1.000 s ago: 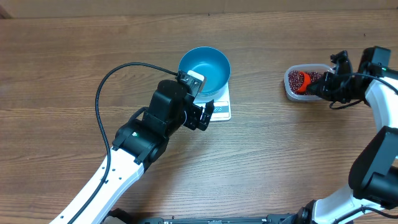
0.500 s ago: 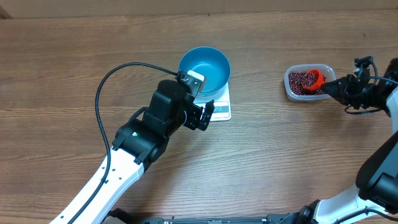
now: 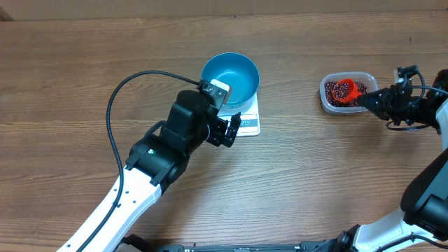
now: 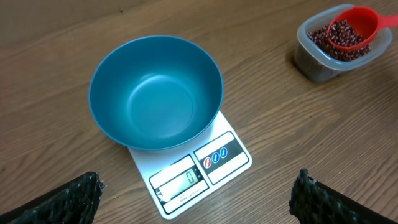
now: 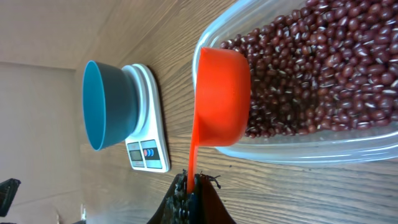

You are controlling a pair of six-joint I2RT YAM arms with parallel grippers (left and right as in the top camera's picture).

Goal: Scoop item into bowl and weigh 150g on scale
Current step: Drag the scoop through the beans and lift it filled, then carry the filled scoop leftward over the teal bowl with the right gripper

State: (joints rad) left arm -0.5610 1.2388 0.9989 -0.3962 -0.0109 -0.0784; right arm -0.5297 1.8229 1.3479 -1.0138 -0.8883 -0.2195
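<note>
The empty blue bowl (image 3: 231,78) (image 4: 155,93) stands on the white scale (image 3: 249,120) (image 4: 205,171), whose display reads zero. At the right, dark red-brown beans (image 3: 337,98) (image 5: 323,74) fill a clear tub (image 3: 325,101). My right gripper (image 3: 374,101) (image 5: 191,183) is shut on the handle of an orange scoop (image 3: 344,89) (image 5: 222,93). The scoop sits over the tub with beans in its cup (image 4: 353,28). My left gripper (image 3: 227,129) (image 4: 196,199) hangs open just in front of the scale, nothing between its fingers.
The left arm's black cable (image 3: 129,87) loops over the wooden table (image 3: 70,70) to the left of the bowl. The right arm's lower links (image 3: 427,189) rise along the right edge.
The right arm drew back to the right and brought the scoop up over the beans, then nudged it slightly left. The left arm, bowl and scale have not moved.
</note>
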